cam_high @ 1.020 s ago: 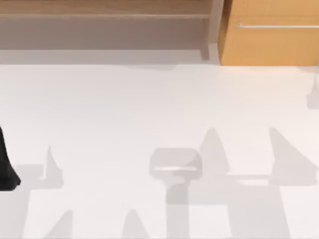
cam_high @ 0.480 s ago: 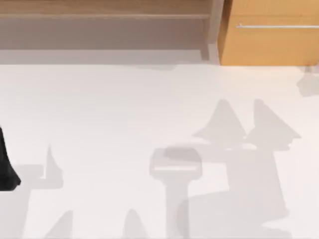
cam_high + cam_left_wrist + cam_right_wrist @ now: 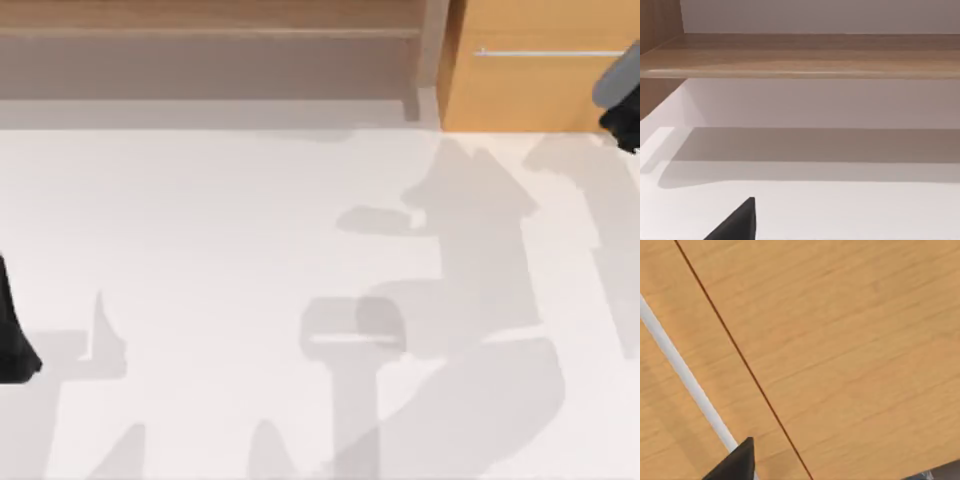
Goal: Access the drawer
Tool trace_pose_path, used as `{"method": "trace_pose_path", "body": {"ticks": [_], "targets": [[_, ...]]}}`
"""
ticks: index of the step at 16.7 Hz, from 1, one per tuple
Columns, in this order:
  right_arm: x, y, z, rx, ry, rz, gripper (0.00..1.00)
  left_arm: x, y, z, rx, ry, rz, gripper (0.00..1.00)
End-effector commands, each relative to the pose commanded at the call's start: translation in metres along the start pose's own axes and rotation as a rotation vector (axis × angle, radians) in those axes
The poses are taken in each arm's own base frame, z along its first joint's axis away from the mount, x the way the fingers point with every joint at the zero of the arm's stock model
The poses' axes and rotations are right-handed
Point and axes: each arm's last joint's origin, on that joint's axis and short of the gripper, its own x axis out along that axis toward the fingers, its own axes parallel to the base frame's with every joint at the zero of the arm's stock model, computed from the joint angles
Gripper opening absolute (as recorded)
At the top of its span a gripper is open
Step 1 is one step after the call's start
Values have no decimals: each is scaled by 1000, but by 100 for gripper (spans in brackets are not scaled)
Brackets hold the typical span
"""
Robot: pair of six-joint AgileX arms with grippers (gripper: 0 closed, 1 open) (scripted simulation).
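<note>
Reaching in at the far right edge of the table, my right arm puts its gripper up against the lower right part of the drawer, whose orange-tan front stands at the back right of the scene, in the top view's upper right corner. Its thin silver bar handle runs level across the panel, above and to the left of my wrist. From my right wrist camera the wood grain of the drawer front sits very close, with the handle crossing it aslant and a dark seam line beside it; one dark fingertip of mine lies just next to the bar. Whether that pincer is spread or clenched I cannot tell. My left arm sits parked at the table's left edge, its gripper low over the white surface, facing the long brown shelf at the back left.
</note>
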Motion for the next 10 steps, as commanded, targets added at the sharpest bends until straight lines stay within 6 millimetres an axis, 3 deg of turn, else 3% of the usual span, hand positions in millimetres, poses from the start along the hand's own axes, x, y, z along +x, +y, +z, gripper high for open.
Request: {"method": "trace_pose_path", "body": {"ticks": [6, 10], "targets": [[17, 69, 24, -386, 5, -4, 100, 0, 0, 0, 0, 0, 0, 100], [18, 81, 28, -438, 7, -4, 100, 0, 0, 0, 0, 0, 0, 100]]}}
